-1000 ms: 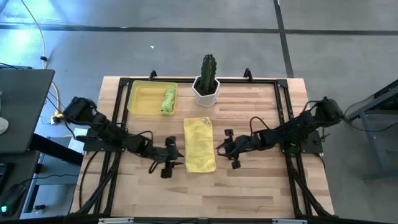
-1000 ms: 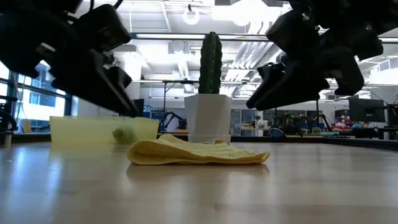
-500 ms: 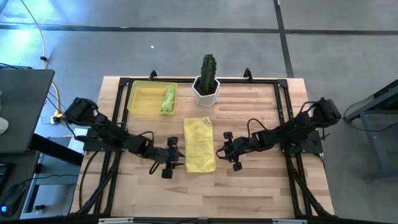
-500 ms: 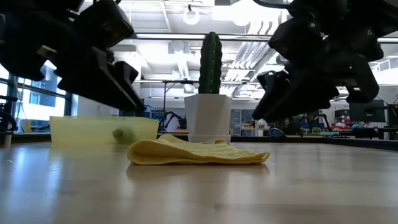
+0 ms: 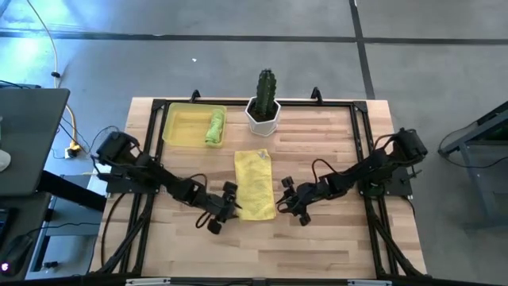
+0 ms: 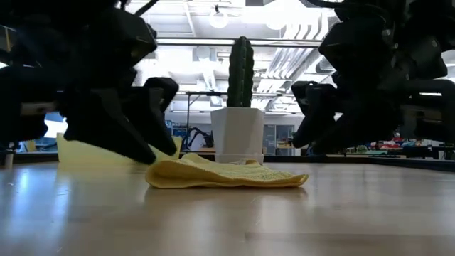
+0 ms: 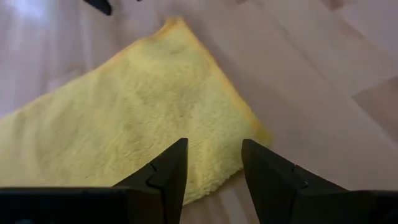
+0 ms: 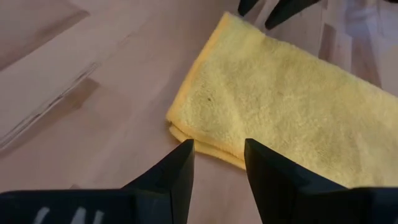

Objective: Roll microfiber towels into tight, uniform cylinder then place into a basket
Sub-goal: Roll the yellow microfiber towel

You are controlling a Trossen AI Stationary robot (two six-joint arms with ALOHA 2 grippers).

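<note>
The pale yellow towel (image 5: 254,184) lies folded flat on the table's middle, and also shows in the low view (image 6: 226,173). The lime green towel (image 5: 215,125) lies rolled in the yellow basket (image 5: 181,127) at the far left. My left gripper (image 5: 235,209) is open and low at the yellow towel's near left corner (image 7: 258,134). My right gripper (image 5: 279,203) is open and low at its near right corner (image 8: 177,121). Each gripper's fingers stand just over the towel's edge, and I see no touch.
A white hexagonal pot with a green cactus (image 5: 264,107) stands at the far middle, just beyond the yellow towel. A black frame (image 5: 361,131) runs along the table's edges. Bare wood lies toward the near edge (image 5: 254,246).
Both grippers have moved toward the table's near edge and down. The left one has also closed in toward the yellow towel's near left corner, the right one toward its near right corner. The towel has not moved.
</note>
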